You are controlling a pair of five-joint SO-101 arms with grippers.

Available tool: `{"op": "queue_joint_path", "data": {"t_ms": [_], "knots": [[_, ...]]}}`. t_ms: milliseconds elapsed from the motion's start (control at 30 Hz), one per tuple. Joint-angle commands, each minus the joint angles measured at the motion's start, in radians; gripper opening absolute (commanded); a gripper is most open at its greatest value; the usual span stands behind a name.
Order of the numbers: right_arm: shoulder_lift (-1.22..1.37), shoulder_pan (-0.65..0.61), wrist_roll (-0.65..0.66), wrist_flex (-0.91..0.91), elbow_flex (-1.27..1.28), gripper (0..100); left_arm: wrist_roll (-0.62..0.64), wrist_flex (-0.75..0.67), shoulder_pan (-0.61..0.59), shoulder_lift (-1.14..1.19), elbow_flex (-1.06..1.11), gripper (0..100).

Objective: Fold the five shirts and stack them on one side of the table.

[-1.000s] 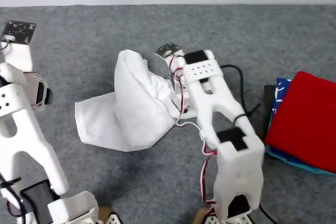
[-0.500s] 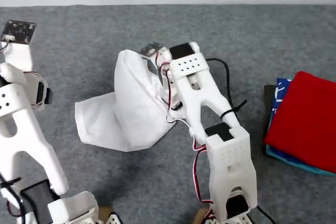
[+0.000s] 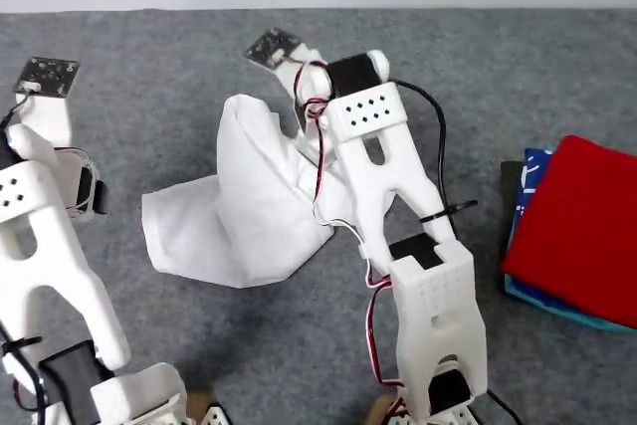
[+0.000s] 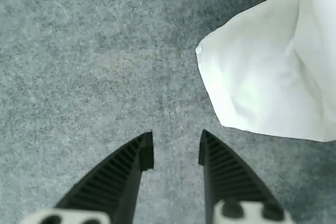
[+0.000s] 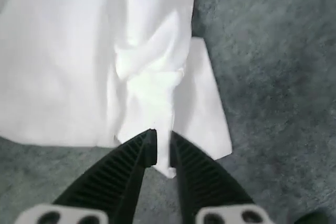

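The left pincer (image 4: 175, 150) is hanging half-open and empty over the grey felt counter (image 3: 149, 67) beside the crumpled white cloth shirt (image 3: 244, 211) lying in its middle, whose edge the right pincer (image 5: 163, 150) is pinching nearly shut, probably mid-fold, next needing that edge drawn across.

White shirt (image 3: 239, 206), red shirt (image 3: 582, 226), blue shirt (image 3: 532, 171), grey table (image 3: 149, 67).

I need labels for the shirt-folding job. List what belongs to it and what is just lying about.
Belongs to the job:
- white shirt, crumpled mid-table
- right gripper, pinching its edge
- left gripper, open, apart from that shirt
- red shirt, folded on top of the blue shirt

Just there:
- grey table
- black cable on the right arm
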Motion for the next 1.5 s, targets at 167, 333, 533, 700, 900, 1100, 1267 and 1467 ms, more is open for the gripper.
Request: {"op": "queue_joint_path", "data": {"t_ms": [167, 333, 533, 700, 900, 1100, 1267, 1467], "knots": [[-0.150, 0.002, 0.003, 0.039, 0.339, 24.0, -0.011, -0.017, -0.006, -0.029, 0.002, 14], [-0.059, 0.005, 0.003, 0.016, 0.361, 24.0, -0.008, -0.017, -0.006, -0.029, 0.004, 14], [0.074, -0.015, 0.011, -0.094, 0.359, 23.6, -0.008, -0.017, -0.006, -0.029, 0.004, 14], [0.094, -0.077, 0.012, -0.010, 0.284, 10.6, -0.008, -0.017, -0.006, -0.029, 0.004, 14], [0.038, -0.070, 0.057, 0.039, 0.123, 0.9, -0.005, -0.017, -0.003, -0.032, 0.004, 14], [-0.114, -0.090, 0.132, 0.038, -0.025, 1.0, -0.005, -0.011, -0.006, -0.038, 0.002, 14], [-0.222, -0.094, 0.130, 0.036, -0.222, 1.0, -0.006, -0.012, -0.002, -0.038, -0.001, 9], [-0.263, -0.090, 0.127, 0.036, -0.505, 1.0, -0.006, -0.008, 0.000, -0.038, -0.002, 7]]}}
